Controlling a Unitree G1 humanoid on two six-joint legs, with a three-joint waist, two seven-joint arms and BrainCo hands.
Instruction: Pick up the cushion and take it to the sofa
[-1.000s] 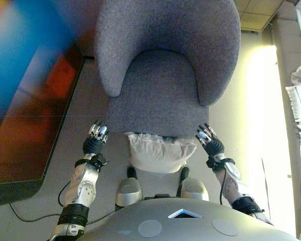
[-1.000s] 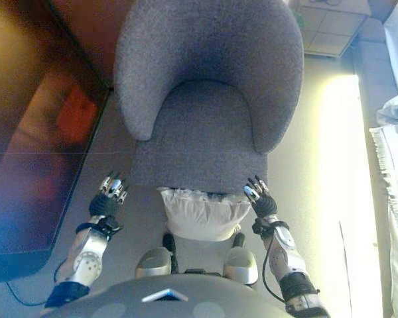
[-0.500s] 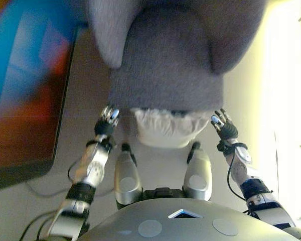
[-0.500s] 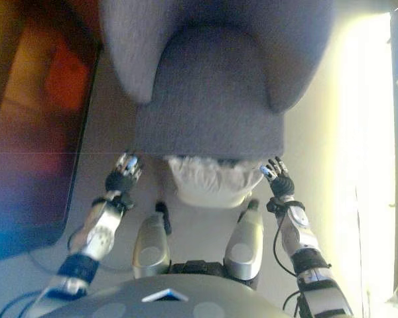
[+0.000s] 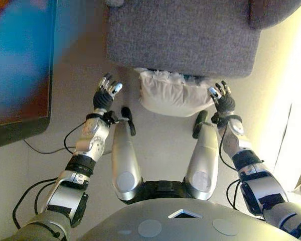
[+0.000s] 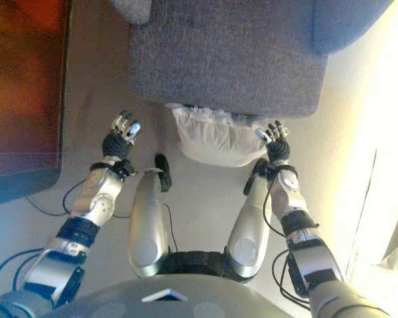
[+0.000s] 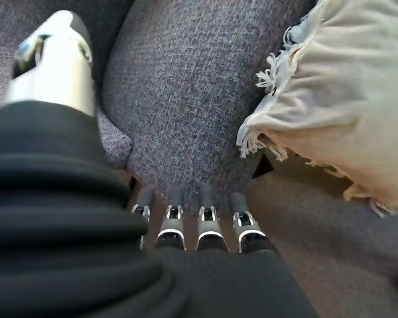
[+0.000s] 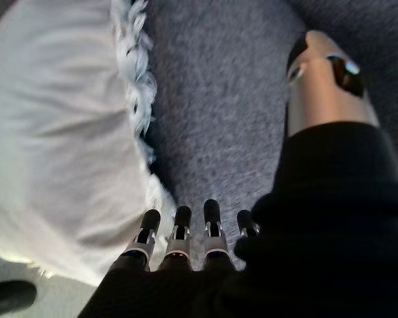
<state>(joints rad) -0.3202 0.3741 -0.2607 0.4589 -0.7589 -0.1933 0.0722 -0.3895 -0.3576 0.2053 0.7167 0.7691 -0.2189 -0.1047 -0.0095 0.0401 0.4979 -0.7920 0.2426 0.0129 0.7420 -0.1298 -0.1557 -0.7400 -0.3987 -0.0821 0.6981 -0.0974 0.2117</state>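
Observation:
A white fringed cushion (image 5: 173, 93) lies on the floor against the front of a grey armchair (image 5: 185, 35). It also shows in the left wrist view (image 7: 345, 99) and in the right wrist view (image 8: 60, 132). My left hand (image 5: 105, 95) is open, a little to the left of the cushion and apart from it. My right hand (image 5: 221, 99) is open by the cushion's right end, its fingers (image 8: 179, 228) close beside the cushion's edge. Neither hand holds anything. No sofa shows in these views.
A dark low table or screen (image 5: 15, 70) lies along the left. The armchair fills the top of the eye views. Brightly lit floor (image 5: 286, 100) lies to the right of the chair.
The camera has tilted down and nearer, so the chair and cushion sit higher in view. Both hands have come closer to the cushion's two ends. Nothing was grasped.

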